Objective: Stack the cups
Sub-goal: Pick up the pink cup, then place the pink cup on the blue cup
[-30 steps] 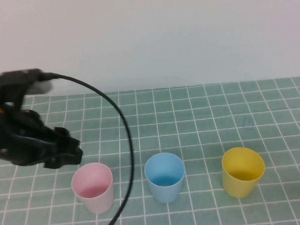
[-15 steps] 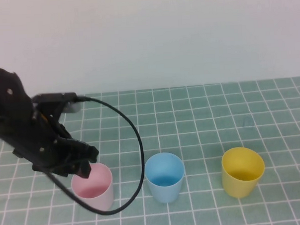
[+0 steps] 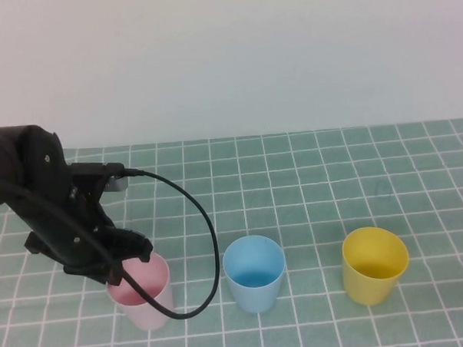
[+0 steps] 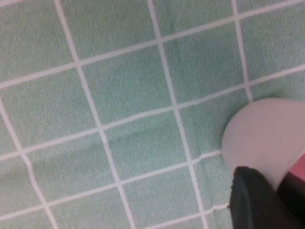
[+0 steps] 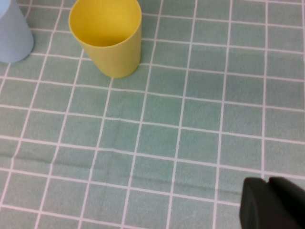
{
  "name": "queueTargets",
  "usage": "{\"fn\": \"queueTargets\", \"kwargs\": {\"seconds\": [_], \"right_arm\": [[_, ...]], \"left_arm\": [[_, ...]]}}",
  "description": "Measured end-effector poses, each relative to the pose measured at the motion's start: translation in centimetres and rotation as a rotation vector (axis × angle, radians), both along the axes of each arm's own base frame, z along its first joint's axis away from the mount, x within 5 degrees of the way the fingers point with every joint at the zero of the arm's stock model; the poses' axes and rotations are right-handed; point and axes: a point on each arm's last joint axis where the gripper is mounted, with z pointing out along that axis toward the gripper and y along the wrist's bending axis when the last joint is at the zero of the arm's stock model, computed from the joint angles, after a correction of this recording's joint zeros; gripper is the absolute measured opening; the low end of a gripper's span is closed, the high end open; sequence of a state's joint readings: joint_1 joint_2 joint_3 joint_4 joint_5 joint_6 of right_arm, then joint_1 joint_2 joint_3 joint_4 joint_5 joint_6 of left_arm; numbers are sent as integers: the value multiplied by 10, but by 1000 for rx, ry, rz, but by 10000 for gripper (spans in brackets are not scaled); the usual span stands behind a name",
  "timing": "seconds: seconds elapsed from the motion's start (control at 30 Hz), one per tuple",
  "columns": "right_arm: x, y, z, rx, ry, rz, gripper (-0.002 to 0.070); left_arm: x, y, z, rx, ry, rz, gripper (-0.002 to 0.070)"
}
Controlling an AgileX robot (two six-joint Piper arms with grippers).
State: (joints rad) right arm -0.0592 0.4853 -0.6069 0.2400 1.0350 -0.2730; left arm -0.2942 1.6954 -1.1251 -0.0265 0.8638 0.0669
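Three cups stand in a row near the front of the mat: a pale pink cup (image 3: pixel 149 304) on the left, a light blue cup (image 3: pixel 254 274) in the middle, and a yellow cup (image 3: pixel 375 265) on the right. My left gripper (image 3: pixel 131 258) is down on the pink cup's left rim. In the left wrist view the gripper (image 4: pixel 279 183) has one finger outside the pink cup (image 4: pixel 257 138) and one inside, pinching its wall. My right gripper (image 5: pixel 268 183) is shut and empty, high over the mat, apart from the yellow cup (image 5: pixel 107 38) and the blue cup (image 5: pixel 12 33).
A green mat with a white grid (image 3: pixel 332 184) covers the table up to a plain white wall. The left arm's black cable (image 3: pixel 207 228) loops down between the pink and blue cups.
My left arm has moved right and down onto the pink cup, and its fingers now straddle the rim. The pink cup has shifted slightly. The blue and yellow cups have not moved.
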Motion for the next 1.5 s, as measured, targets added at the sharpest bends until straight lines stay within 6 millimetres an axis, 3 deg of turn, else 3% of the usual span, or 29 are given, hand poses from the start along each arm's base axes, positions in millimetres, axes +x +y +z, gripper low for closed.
{"fn": "queueTargets", "kwargs": {"seconds": [0.1, 0.2, 0.3, 0.47, 0.63, 0.77, 0.9, 1.1, 1.5], "right_arm": [[0, 0, 0, 2, 0, 0, 40], [0, 0, 0, 2, 0, 0, 40], [0, 0, 0, 1, -1, 2, 40], [0, 0, 0, 1, -1, 2, 40], [0, 0, 0, 1, -1, 2, 39], [0, 0, 0, 1, -1, 3, 39], [0, 0, 0, -1, -1, 2, 39], [0, 0, 0, -3, -1, 2, 39], [0, 0, 0, -5, -2, 1, 39]], "left_arm": [[3, 0, 5, 2, -9, -2, 17], [10, 0, 21, 24, -28, -15, 0], [20, -3, 51, 23, -70, -15, 14], [26, -14, 120, -110, -186, -56, 13], [13, -43, 153, -273, -180, -201, 13], [-4, -79, 152, -229, -170, -332, 13], [-9, -102, 143, -188, -171, -406, 13], [-6, -109, 137, -201, -170, -411, 13], [10, -116, 100, -130, -59, -390, 13]]}}
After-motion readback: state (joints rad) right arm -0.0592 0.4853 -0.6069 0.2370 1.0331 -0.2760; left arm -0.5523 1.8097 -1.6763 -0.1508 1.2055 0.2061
